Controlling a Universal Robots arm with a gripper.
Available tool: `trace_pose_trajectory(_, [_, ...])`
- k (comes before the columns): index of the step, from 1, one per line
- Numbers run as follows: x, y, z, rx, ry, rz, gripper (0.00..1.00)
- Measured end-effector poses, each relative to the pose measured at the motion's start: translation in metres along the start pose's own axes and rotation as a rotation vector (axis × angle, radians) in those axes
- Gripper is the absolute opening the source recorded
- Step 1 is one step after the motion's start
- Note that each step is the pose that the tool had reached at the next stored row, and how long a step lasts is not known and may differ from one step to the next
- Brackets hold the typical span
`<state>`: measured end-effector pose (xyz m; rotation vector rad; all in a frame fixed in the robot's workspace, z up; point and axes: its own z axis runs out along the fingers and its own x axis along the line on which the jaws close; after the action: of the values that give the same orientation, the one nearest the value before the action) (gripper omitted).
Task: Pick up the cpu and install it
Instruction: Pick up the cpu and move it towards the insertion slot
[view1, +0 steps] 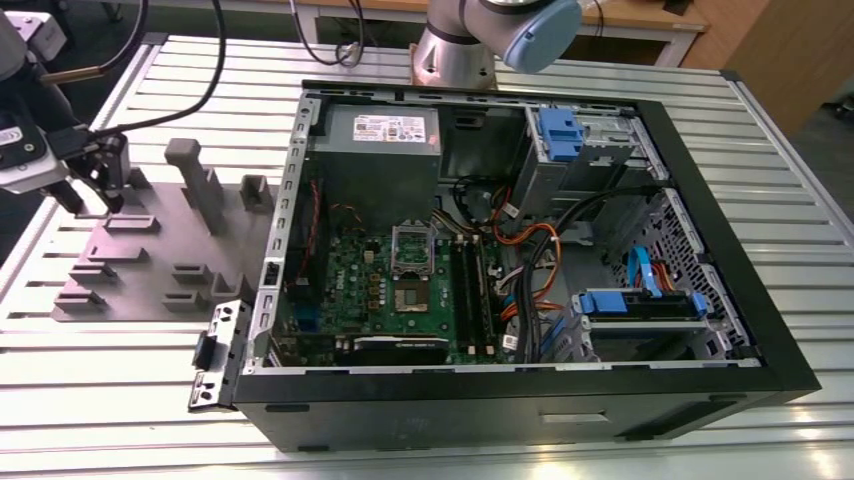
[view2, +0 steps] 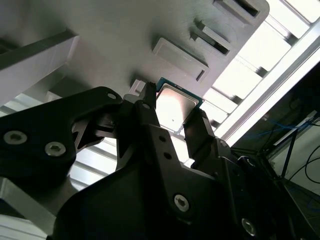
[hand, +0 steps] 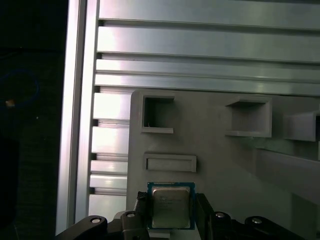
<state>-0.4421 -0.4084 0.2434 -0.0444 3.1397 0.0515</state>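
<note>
Black fingers (view2: 150, 120) of your end effector (view2: 172, 117) press against two opposite edges of the cpu (view2: 175, 102). In both wrist views you can see them pinching it, with no gap on either side. The chip's silvery metal lid faces the cameras, framed by a thin blue-green rim.

Directly beneath the end effector lies a grey fixture plate (hand: 215, 150) with rectangular pockets and raised blocks. The cpu is lifted off the plate. In the first wrist view the picture edge cuts off the end effector's body.

In the exterior view the end effector (view1: 91, 195) hangs over the plate's far corner, and the chip between its fingers is too small to make out. The plate sits on a slatted aluminium bench (view1: 134, 400).

Well apart from the end effector, towards the exterior view's right, an open computer case (view1: 467, 415) stands on the same bench. A green motherboard (view1: 380, 285) lies inside it. Cables cross the case's interior beside the board and hide what lies under them.
</note>
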Motion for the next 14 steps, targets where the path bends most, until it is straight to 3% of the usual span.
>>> trace_pose_trajectory(14, [0.0000, 0.0001, -0.0038, 0.0000, 0.0001, 0.000, 0.47])
